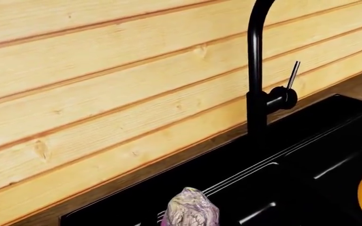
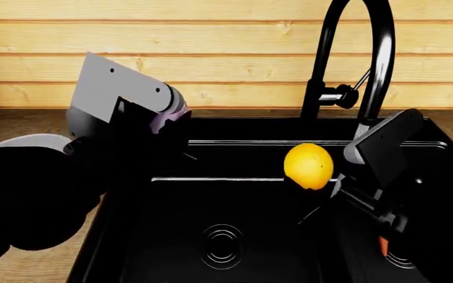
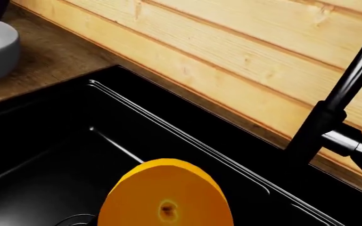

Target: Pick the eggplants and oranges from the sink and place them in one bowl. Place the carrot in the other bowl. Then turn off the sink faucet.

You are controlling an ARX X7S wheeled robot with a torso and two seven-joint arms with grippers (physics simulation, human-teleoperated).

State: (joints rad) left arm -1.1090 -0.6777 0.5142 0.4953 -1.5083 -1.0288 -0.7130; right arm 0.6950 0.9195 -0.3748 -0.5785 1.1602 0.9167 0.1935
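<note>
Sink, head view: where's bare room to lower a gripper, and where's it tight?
Free: basin floor of the sink around the drain, between the left arm and the orange. Also the counter strip behind, left of the faucet. Crowded: right side, where the right arm holds the orange by the faucet.

I see the orange (image 2: 308, 165) above the sink (image 2: 235, 236), faucet (image 2: 351, 65) behind it, bowl (image 2: 30, 141) on the counter left.
</note>
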